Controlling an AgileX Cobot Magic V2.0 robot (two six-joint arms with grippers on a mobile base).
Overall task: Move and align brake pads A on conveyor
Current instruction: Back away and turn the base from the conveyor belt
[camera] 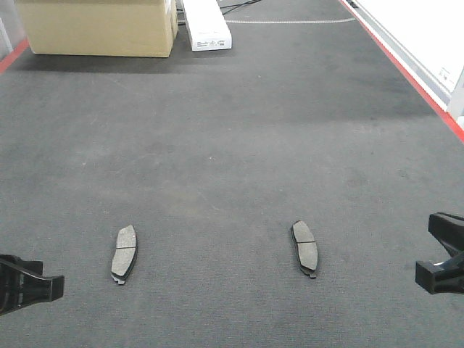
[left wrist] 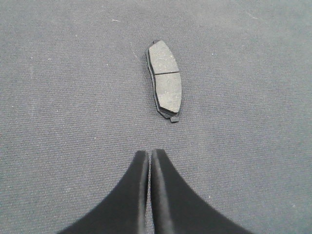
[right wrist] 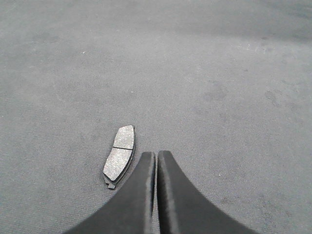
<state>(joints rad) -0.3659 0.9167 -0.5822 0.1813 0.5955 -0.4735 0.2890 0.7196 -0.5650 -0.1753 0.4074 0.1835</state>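
Two brake pads A lie grey face up on the dark grey conveyor (camera: 232, 130). The left pad (camera: 124, 254) also shows in the left wrist view (left wrist: 165, 78), lengthwise ahead of my left gripper (left wrist: 148, 153), which is shut and empty a short way behind it. The right pad (camera: 304, 248) appears in the right wrist view (right wrist: 120, 155), just left of my right gripper (right wrist: 156, 154), also shut with nothing in it. In the front view the left gripper (camera: 32, 284) sits at the lower left edge, the right gripper (camera: 444, 262) at the lower right edge.
A cardboard box (camera: 98, 27) and a white carton (camera: 206, 25) stand at the belt's far end. Red edge stripes (camera: 409, 72) run down both sides, with a pale surface (camera: 428, 32) beyond the right one.
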